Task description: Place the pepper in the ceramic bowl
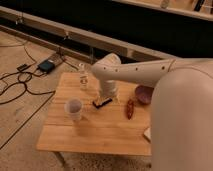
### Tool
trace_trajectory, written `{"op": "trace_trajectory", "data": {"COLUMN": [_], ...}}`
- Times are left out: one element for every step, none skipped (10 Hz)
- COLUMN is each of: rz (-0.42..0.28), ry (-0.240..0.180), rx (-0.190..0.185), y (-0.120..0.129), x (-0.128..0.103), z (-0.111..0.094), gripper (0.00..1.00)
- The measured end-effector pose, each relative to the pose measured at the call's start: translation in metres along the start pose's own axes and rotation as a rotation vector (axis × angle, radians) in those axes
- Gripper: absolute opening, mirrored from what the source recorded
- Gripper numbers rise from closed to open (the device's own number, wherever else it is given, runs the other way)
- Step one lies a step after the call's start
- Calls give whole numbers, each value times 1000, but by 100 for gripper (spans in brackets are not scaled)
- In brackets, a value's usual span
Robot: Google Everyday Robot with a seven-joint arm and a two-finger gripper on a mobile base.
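Pepper: dark red, lying on the wooden worktop, just beside the ceramic bowl (outside it, not in it). Tool: pointed down over the dark rectangular block; part open. Translucent white cup: upright, apart from the block.

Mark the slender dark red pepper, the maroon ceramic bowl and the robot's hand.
slender dark red pepper (130, 108): camera view, middle of its body.
maroon ceramic bowl (143, 94): camera view, visible inner surface.
hand (108, 95): camera view, lower end, by the flat dark block (102, 102).
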State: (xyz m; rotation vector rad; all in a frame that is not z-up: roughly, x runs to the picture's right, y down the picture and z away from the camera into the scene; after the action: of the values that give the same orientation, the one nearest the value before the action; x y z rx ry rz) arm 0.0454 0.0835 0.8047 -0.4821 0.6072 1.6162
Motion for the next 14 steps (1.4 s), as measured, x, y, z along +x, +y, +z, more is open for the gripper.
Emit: {"op": "trace_trajectory", "data": {"rz": [26, 67, 86, 104, 121, 131, 141, 146, 155, 167, 170, 176, 177, 175], "ry": [3, 14, 20, 25, 31, 36, 41, 45, 51, 59, 63, 74, 81, 89], "rx": [1, -1, -3, -6, -12, -17, -20, -23, -28, -31, -30, -30, -29, -30], "y": [-15, -38, -49, -58, -67, -72, -78, -81, -87, -93, -96, -101, -103, -104], "x": [-7, -18, -23, -30, -37, -41, -45, -48, -52, -53, -53, -53, -53, -52], "z": [10, 25, 33, 42, 52, 59, 67, 72, 80, 88, 91, 98, 102, 107], "gripper": [65, 65, 65, 65, 65, 65, 65, 65, 65, 65, 65, 65, 65, 65]}}
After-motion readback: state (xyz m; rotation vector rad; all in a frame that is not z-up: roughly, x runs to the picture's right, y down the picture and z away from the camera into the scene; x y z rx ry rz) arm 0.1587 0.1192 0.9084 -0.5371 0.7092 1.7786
